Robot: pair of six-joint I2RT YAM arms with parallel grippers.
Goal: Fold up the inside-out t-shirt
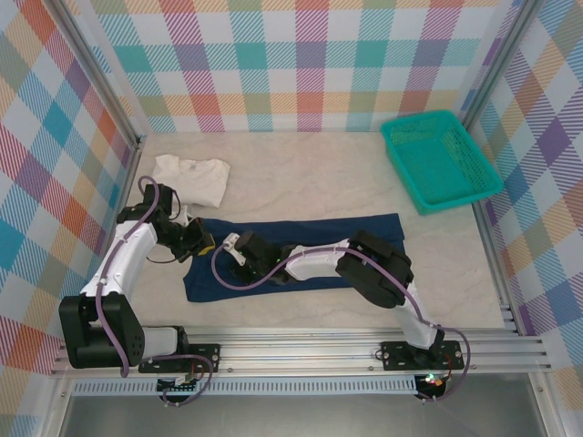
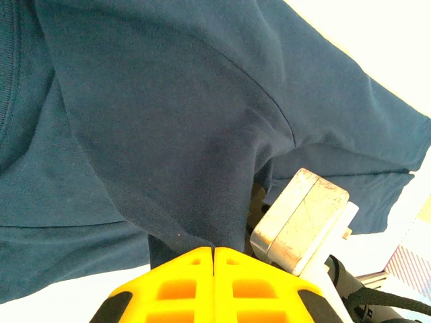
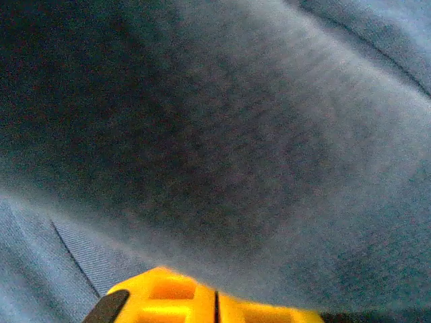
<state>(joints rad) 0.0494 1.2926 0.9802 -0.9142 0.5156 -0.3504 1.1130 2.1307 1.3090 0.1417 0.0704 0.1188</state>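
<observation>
Yellow fingers of the left gripper (image 2: 214, 250) are pressed tight together, and a pinch of dark blue cloth goes in between them. That cloth is the inside-out t-shirt (image 2: 168, 121), so the left gripper is grasping it near a sleeve. The right gripper (image 3: 215, 293) also has its yellow fingers pushed together. Blue cloth lies blurry right over its tips, so it seems to be pinching the shirt too.

From above, the inside-out t-shirt (image 1: 310, 232) lies on the table (image 1: 319, 173) as a long flat band, close to the arms. The left gripper (image 1: 202, 244) and the right gripper (image 1: 239, 248) sit near each other at the band's left end. A white shirt (image 1: 193, 177) lies farther back on the left, apart from the blue one. A green basket (image 1: 439, 159) stands at the back right.

The job looks partly done. The shirt seems to be folded once the long way, because it is thin and long. It is not a small neat pile yet. The left end has to go over toward the right, maybe more than once.
</observation>
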